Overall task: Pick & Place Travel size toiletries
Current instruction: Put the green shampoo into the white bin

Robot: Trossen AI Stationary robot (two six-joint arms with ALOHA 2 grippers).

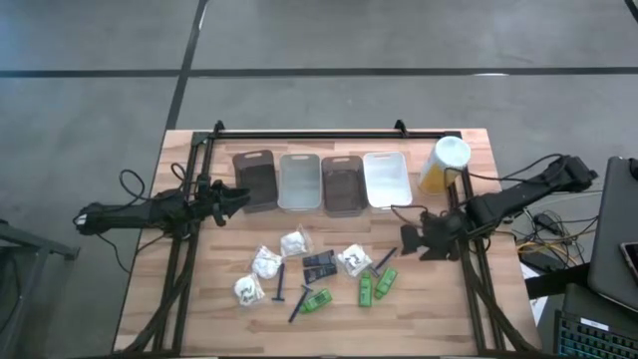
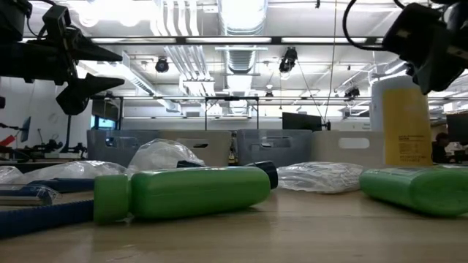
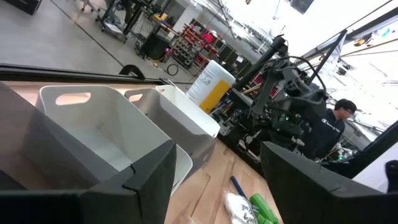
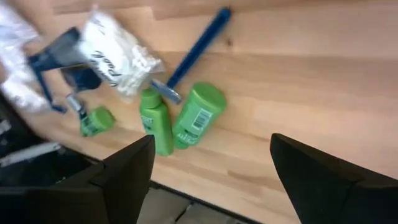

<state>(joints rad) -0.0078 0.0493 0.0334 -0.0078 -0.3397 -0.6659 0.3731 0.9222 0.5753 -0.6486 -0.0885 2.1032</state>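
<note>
- Our right gripper (image 1: pixel 414 239) hangs empty right of centre in the high view, fingers spread.
- The toiletries lie lower centre; the nearest green bottles (image 1: pixel 376 285) sit touching, a razor (image 1: pixel 382 261) beside them.
- We should probably drop over one bottle, straddling it alone.
- The left gripper (image 1: pixel 239 196), spread, waits by the bins (image 1: pixel 301 181).

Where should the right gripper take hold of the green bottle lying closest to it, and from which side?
Grip that green bottle across the middle of its body, coming straight down. It lies flat on the table, and its neighbour bottle sits close alongside, so probably set the fingers across its narrow width. The right gripper hovers open nearby; the left gripper waits by the bins.
</note>
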